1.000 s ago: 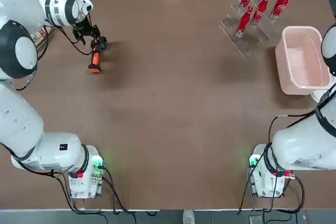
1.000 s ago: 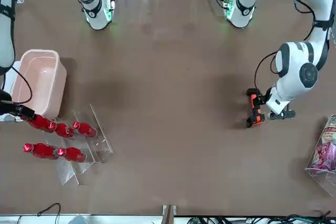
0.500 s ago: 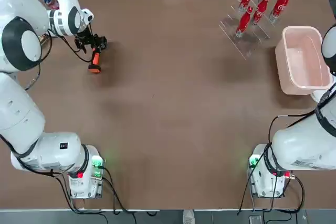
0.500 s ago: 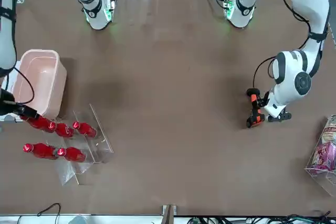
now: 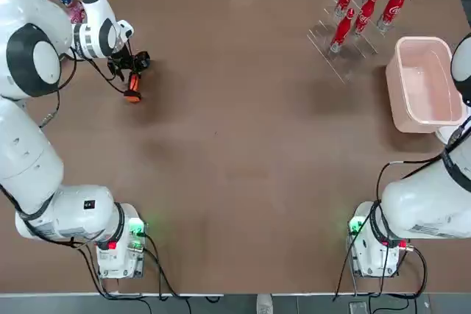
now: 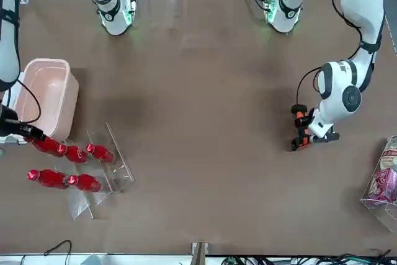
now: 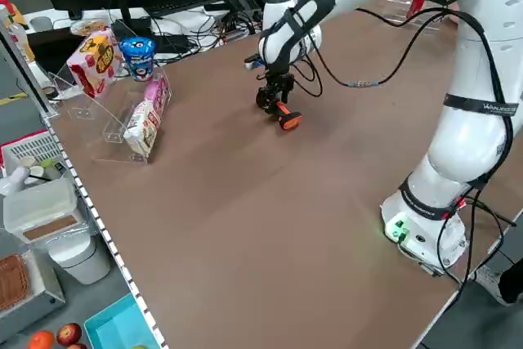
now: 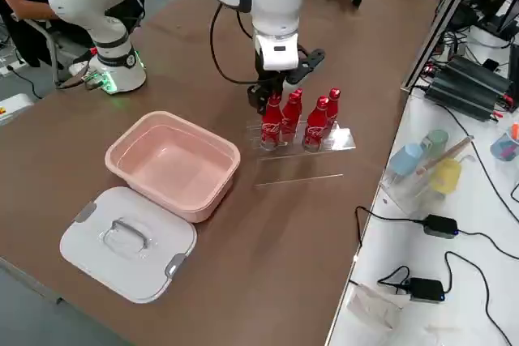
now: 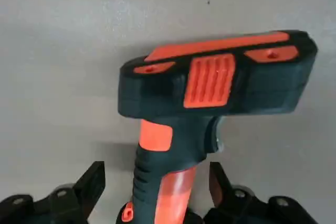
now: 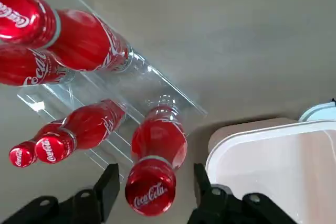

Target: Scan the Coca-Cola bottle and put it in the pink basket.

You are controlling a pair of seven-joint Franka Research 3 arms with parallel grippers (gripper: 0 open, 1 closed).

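The bottle (image 10: 158, 142) stood by the right gripper (image 10: 156, 192), open; the left gripper (image 9: 157, 190) had shifted, open astride the scanner (image 9: 210, 80), probably readying its grasp.

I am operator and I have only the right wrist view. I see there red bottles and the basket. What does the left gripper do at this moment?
Observer: The left gripper is at the black-and-orange scanner, on the left part of the table. Its open fingers are on either side of the handle, with gaps.
Operator: Thank you. What is the pale thing beside the basket, at the edge of my picture?
Observer: A white lid with a grey carrying handle, flat on the table beside the pink basket.
Operator: And the bottles, do they stand or lie?
Observer: The right side view shows the bottles standing upright in the clear rack.
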